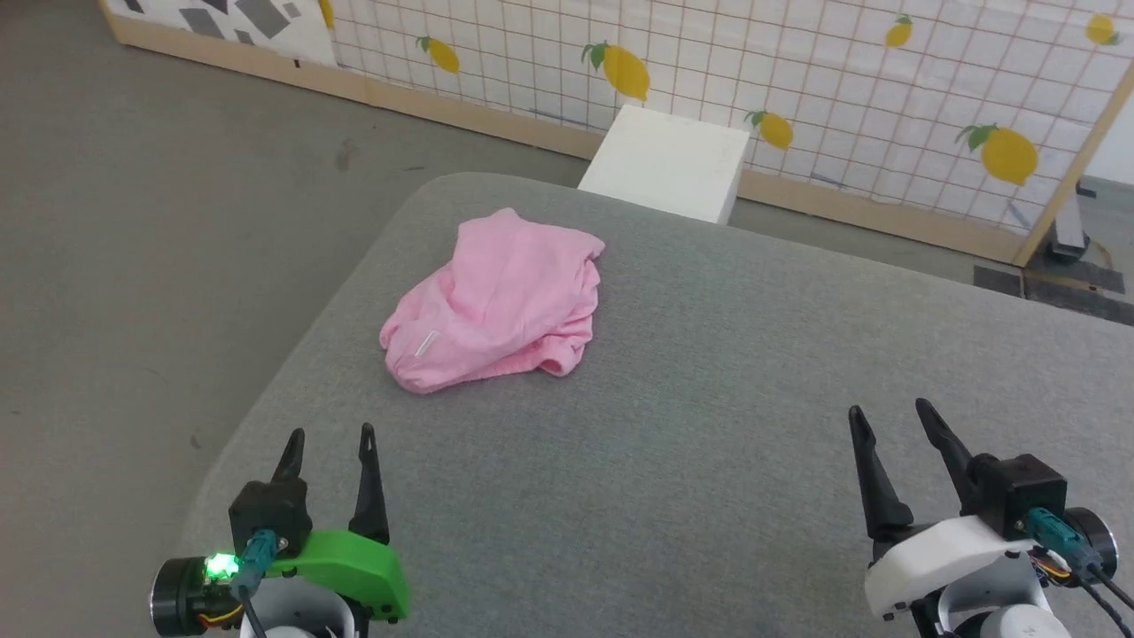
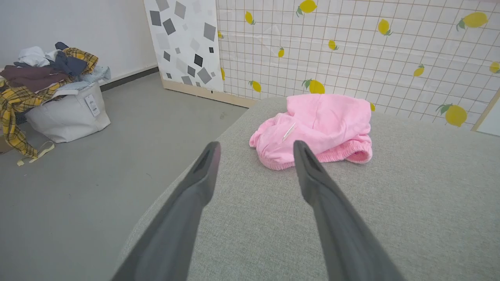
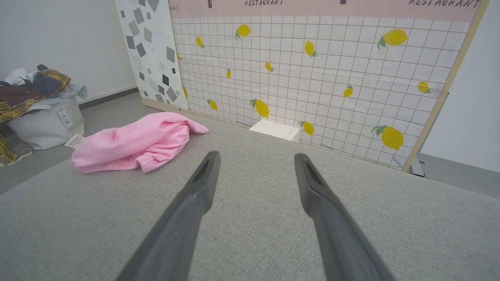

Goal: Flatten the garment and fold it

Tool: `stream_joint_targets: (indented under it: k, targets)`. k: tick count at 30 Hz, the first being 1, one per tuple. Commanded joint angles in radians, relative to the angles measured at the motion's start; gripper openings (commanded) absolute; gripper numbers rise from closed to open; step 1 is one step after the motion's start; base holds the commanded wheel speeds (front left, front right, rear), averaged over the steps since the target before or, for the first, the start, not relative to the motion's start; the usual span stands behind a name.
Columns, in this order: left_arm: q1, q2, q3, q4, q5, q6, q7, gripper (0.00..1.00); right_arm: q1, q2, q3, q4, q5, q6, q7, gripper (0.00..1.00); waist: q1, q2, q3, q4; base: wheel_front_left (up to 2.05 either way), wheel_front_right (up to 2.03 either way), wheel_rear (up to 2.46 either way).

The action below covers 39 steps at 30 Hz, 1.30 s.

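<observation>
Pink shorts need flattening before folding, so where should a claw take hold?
Probably the gathered waistband on the shorts' near edge, approached low from the robot's side by the open left claw, the closer one. That ruffled band bulges off the grey cushion, easy to pinch.

- The garment [image 1: 496, 301] lies bunched, its lower layers hidden under the top folds.
- Print on its white label [image 1: 426, 343] is too small to read.
- The grey surface [image 1: 709, 443] runs off the head view's bottom and right edges.
- The white box [image 1: 666, 161] has its base hidden behind the surface.

pink garment [image 1: 496, 297], grey table [image 1: 709, 425], lemon-print gridded wall [image 1: 797, 71]
</observation>
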<state>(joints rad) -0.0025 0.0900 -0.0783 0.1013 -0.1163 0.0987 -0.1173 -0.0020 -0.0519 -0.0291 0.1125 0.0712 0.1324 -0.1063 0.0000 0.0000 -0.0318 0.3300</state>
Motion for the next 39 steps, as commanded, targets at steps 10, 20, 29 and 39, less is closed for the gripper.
stream_joint_targets:
  k: [10,20,29,39]
  targets:
    - [-0.022,0.014,-0.020,0.020,-0.039,0.029,-0.028,1.00,-0.029,0.001,-0.004,0.020,0.016,-0.001,-0.023,1.00,0.0000,0.0000,-0.004,0.060,0.00,0.00,0.00]
    - [-0.032,0.018,-0.035,0.041,-0.064,0.050,-0.049,1.00,-0.039,0.001,-0.009,0.031,0.021,-0.001,-0.034,1.00,0.0000,0.0000,-0.004,0.112,0.00,0.00,0.00]
    - [-0.037,0.024,-0.048,0.055,-0.085,0.067,-0.069,1.00,-0.044,0.001,-0.009,0.042,0.030,-0.001,-0.046,1.00,0.0000,0.0000,-0.002,0.157,0.00,0.00,0.00]
    - [-0.051,0.029,-0.064,0.073,-0.108,0.086,-0.091,1.00,-0.050,0.001,-0.017,0.051,0.039,-0.001,-0.061,1.00,0.0000,0.0000,0.004,0.208,0.00,0.00,0.00]
